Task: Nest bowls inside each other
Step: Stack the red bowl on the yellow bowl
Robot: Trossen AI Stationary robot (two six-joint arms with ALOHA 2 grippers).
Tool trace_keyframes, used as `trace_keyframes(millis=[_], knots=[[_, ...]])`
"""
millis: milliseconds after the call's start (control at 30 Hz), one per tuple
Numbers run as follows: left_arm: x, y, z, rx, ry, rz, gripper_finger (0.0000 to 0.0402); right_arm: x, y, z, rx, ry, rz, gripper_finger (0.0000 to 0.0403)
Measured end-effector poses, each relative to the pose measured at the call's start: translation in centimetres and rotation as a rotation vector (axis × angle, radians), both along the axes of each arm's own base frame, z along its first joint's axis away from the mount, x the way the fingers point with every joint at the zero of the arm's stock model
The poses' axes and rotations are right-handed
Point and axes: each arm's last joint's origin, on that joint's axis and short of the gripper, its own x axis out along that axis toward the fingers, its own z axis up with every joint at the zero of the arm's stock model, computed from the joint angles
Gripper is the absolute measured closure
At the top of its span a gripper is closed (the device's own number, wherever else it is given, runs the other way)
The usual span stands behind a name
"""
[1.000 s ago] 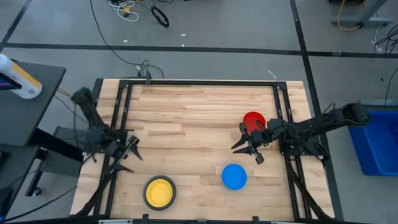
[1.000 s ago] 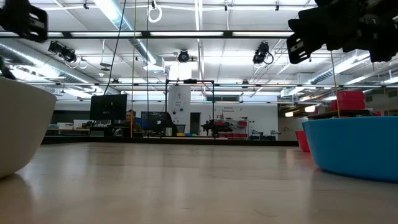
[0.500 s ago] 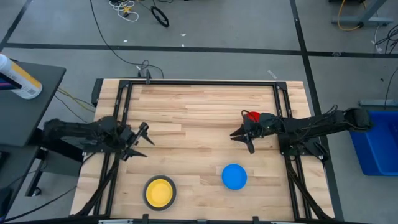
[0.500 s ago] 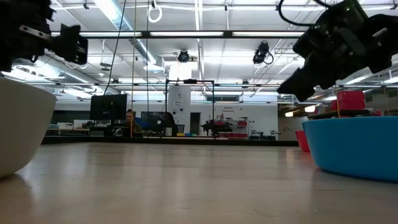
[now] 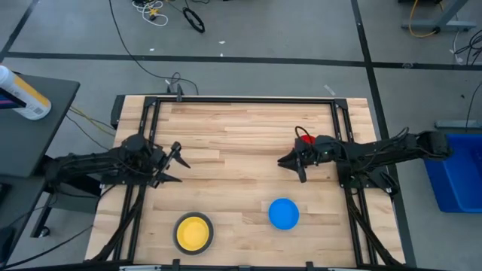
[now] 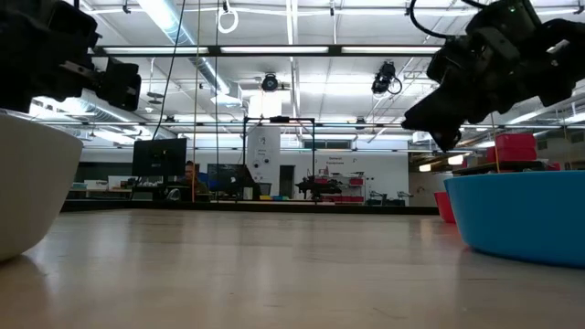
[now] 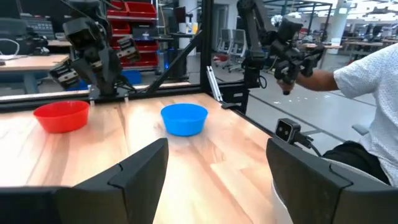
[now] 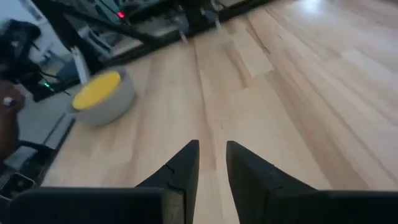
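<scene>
Yellow bowl: a small round yellow plastic bowl (image 5: 193, 232) is nested in a grey bowl (image 8: 117, 104) at the counter's (image 5: 241, 128) 7 o'clock.
Blue bowl: seated at 5 o'clock (image 5: 284, 214).
Red bowl: at 3 o'clock (image 7: 61, 116), overlapped by the right end effector (image 5: 290, 167), whose fingers are held narrow and empty.
Left end effector: spread wide at 9 o'clock (image 5: 178, 162), nothing held.

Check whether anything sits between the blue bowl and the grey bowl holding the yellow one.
Nothing visible does. Bare wood lies between the blue bowl and the grey bowl with the yellow bowl inside; both grippers are farther back.
</scene>
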Motion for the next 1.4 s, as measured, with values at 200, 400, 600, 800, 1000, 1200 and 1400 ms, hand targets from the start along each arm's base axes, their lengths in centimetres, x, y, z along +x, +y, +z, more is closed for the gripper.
trace_keyframes(millis=[200, 400, 600, 800, 1000, 1200, 1400], knots=[[0.1, 0.0, -0.2, -0.006, 0.021, -0.032, 0.0124, -0.9, 0.0, -1.9, 0.004, 0.217, -0.042, 0.0316], [0.2, 0.0, -0.3, -0.005, 0.034, -0.032, 0.0124, -1.6, -0.2, -2.9, -0.021, 0.341, -0.094, 0.0289], [0.2, 0.0, -0.4, 0.004, 0.037, -0.032, 0.0124, -0.8, -0.4, -0.7, -0.049, 0.438, -0.144, 0.0215], [0.2, 0.0, -0.4, 0.006, 0.035, -0.032, 0.0124, -1.0, -1.3, 3.9, -0.059, 0.668, -0.208, 0.0153], [0.2, 0.0, -0.4, 0.01, 0.034, -0.032, 0.0124, -2.2, -2.0, 4.6, -0.036, 0.809, -0.234, 0.0142], [0.2, 0.0, -0.4, 0.013, 0.033, -0.032, 0.0124, -1.7, -2.1, 2.0, -0.001, 0.851, -0.227, 0.0163], [0.2, 0.0, -0.4, 0.016, 0.035, -0.032, 0.0124, -0.8, -2.5, -0.1, -0.038, 0.957, -0.287, 0.0181]])
